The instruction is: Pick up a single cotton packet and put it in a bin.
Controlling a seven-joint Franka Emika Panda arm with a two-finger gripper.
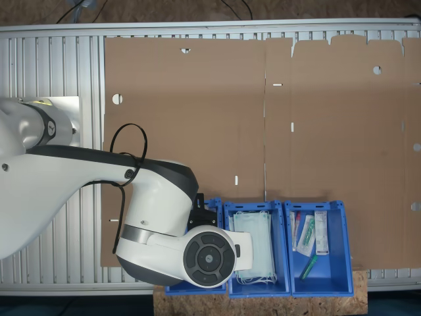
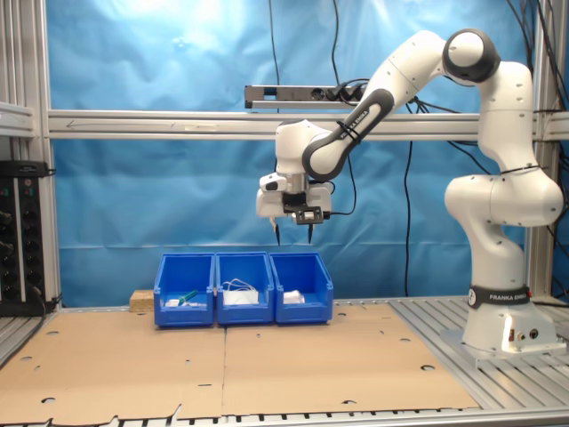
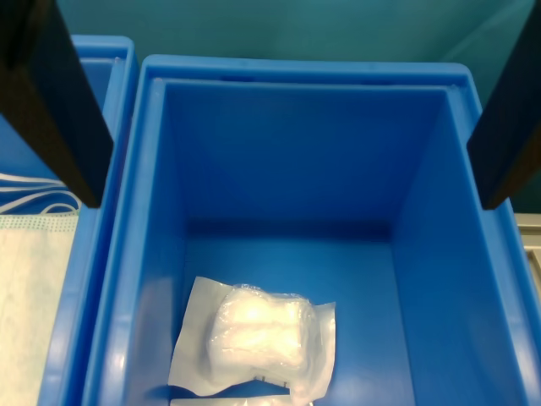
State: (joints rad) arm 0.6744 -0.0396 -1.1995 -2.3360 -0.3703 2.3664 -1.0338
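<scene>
While the black two-fingered gripper (image 2: 293, 235) hangs spread and empty well above the blue rectangular plastic bin (image 3: 473, 279), the small white clear-wrapped cotton packet (image 3: 258, 340) lies on its floor, close against one side wall.

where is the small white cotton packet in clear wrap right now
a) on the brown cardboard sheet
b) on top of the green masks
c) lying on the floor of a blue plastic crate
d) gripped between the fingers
c: the cotton packet lies on the floor of the blue plastic crate, while the open gripper is above it holding nothing.
</scene>
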